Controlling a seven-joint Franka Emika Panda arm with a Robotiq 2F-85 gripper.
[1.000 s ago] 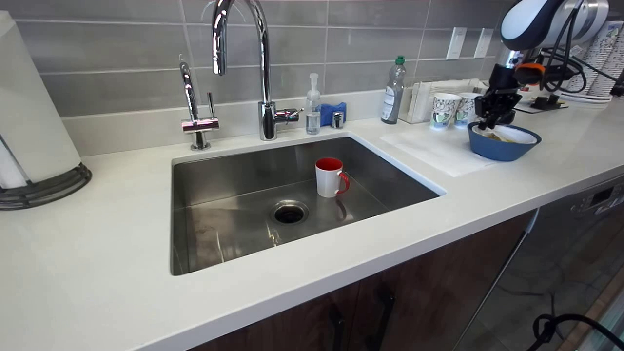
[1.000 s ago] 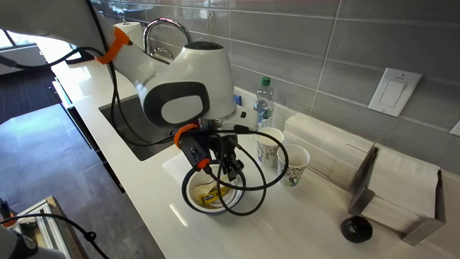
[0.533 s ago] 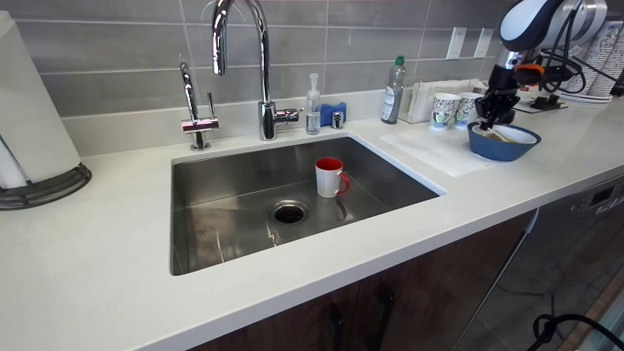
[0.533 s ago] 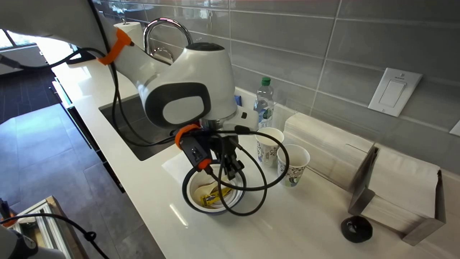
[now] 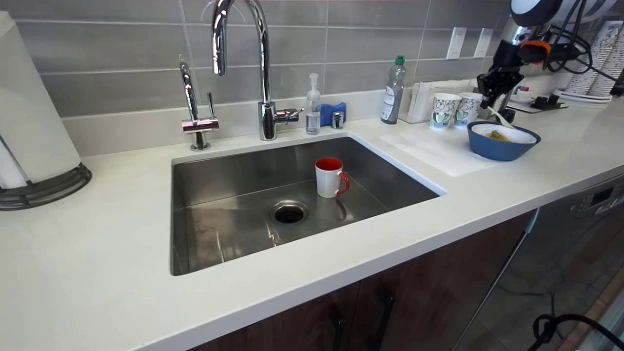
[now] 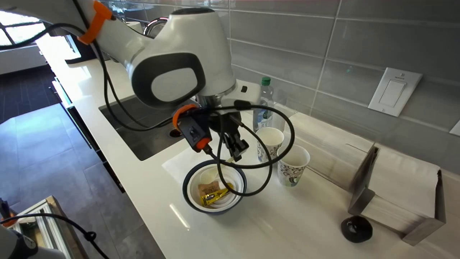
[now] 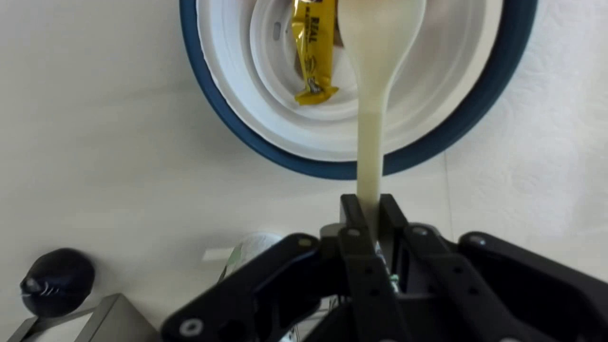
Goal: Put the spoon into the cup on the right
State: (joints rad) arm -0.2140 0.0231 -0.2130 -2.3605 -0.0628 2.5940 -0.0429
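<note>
Where the plastic spoon is: clamped in the hand, tilted over the blue bowl
Paper cups: two upright, chilling nearby

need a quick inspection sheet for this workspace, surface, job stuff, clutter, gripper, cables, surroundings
Surface: white countertop, with a white sheet lying up to the blue bowl.
Job's things: spoon held by its handle, wide end over the bowl, contact unclear; right-hand cup and left-hand cup upright in both exterior views, spoon in neither.
Clutter: yellow packet in the bowl; round black object on the countertop.
Gripper: shut on the spoon's handle.
Cables: black cable hanging in loops, crossing in front of bowl and cups in an exterior view.
Surroundings: sink holding a red-and-white mug; faucet; green-capped bottle; tiled wall.
</note>
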